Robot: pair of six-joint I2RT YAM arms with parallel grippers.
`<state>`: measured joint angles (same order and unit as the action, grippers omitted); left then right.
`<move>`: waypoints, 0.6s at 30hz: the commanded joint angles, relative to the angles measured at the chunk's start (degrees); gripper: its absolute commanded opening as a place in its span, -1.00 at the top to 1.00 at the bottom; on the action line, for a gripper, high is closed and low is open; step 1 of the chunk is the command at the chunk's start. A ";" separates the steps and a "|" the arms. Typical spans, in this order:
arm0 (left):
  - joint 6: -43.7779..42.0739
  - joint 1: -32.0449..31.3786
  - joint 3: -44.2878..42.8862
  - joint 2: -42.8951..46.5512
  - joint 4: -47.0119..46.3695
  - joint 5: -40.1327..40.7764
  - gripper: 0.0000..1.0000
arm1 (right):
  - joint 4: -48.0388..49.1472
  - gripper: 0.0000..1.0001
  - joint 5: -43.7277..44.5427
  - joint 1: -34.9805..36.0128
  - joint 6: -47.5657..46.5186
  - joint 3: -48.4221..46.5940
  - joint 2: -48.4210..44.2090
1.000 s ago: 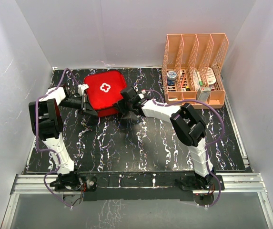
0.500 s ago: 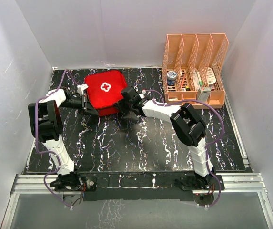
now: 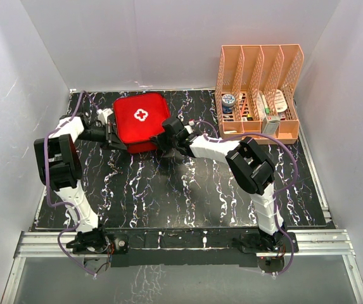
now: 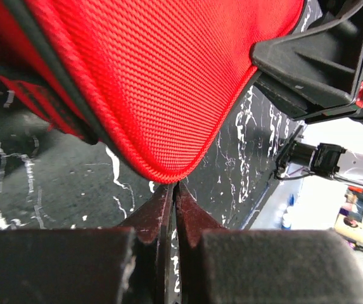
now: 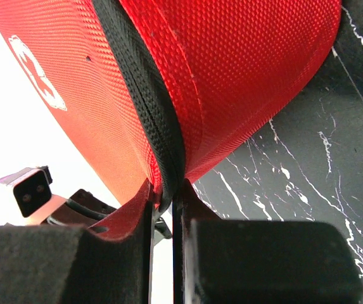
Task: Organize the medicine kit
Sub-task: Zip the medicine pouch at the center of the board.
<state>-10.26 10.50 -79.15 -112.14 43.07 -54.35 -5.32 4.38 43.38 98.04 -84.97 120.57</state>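
Black marbled table [image 3: 168, 190], white walls [image 3: 168, 44]: right tool [image 5: 165, 190] nips the medicine kit [image 3: 140, 117], left tool [image 4: 173, 187] fully closed.

A rack [image 3: 252, 66] of orange-pink plastic stands upright in the upper right of the frame, on a black table [image 3: 187, 196] with white veins. Its low front compartments hold small items, among them a round blue-and-white container [image 3: 229, 100]. White walls [image 3: 168, 38] surround the table on three sides.
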 commanded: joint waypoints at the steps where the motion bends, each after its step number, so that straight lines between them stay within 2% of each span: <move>1: -2.22 3.93 -5.95 0.88 0.54 3.46 1.00 | -5.40 1.00 0.63 -0.34 -1.36 2.50 -1.45; 9: -4.92 5.14 -8.11 0.83 3.63 3.33 1.00 | -4.90 1.00 0.63 -0.41 -1.53 2.63 -1.59; 15: -11.11 5.14 -7.36 0.33 9.23 -6.25 1.00 | -4.45 1.00 0.18 -0.40 -1.74 2.68 -1.29; 16: -12.76 5.14 -6.99 0.30 10.51 -7.76 0.95 | -4.44 1.00 0.15 -0.40 -1.79 2.70 -1.12; 18: -17.10 5.14 -5.72 0.24 13.60 -12.37 0.63 | -4.31 1.00 0.07 -0.40 -1.88 2.75 -1.12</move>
<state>-19.18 15.86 -85.84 -112.25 49.34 -56.07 -4.38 4.36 43.33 98.19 -84.47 120.46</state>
